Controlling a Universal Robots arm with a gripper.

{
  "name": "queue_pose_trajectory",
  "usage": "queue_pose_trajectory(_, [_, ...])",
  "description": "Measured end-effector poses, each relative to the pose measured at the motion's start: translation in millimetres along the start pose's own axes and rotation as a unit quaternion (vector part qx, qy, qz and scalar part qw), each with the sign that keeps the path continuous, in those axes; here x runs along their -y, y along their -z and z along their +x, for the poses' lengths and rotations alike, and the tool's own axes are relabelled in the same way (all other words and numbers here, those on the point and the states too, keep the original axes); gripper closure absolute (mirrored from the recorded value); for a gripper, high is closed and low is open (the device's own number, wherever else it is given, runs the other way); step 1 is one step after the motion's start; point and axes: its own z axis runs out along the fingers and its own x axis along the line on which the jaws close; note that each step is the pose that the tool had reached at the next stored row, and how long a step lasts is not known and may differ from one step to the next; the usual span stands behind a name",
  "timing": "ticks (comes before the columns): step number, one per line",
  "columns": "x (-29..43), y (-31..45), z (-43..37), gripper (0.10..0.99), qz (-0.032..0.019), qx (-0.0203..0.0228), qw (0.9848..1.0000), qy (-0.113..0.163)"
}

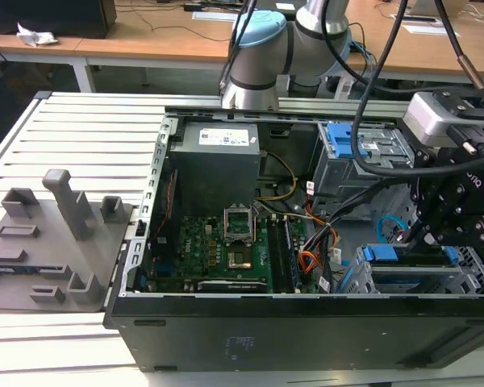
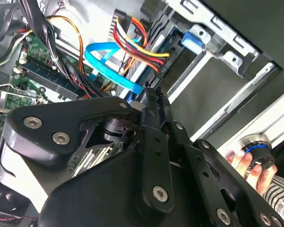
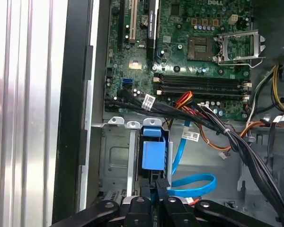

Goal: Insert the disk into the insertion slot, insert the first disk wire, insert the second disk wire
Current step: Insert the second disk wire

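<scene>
**Disk seated in its bay, wiring under way**

In the exterior view, the gripper (image 1: 423,234) hung low over the insertion slot (image 1: 476,270) at the near right corner of the open computer case (image 1: 306,322). The disk (image 1: 407,255), its blue carrier edge showing, already lay in that bay, so the first step looked done.

In the second wrist view, a flat blue cable (image 2: 109,66) and a coloured wire bundle (image 2: 137,42) ran toward the disk's end; whether either was plugged in could not be told. A person's hand (image 2: 248,163) rested at a knob nearby.

In the first wrist view, the fingertips were drawn together just beside the disk's blue tab, though what they pinched, if anything, was hidden. Black cables (image 3: 236,142) crowded the approach from the motherboard (image 3: 199,56).
</scene>
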Motion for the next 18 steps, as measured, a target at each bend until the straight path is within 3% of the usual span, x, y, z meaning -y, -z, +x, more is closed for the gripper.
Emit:
queue_pose_trajectory(7, [3.8, -2.7, -2.5, 0.922, -0.0004, 0.0063, 1.0000, 0.000])
queue_pose_trajectory(18, [6.0, -8.1, -3.0, 0.922, -0.0011, 0.0065, 1.0000, 0.000])
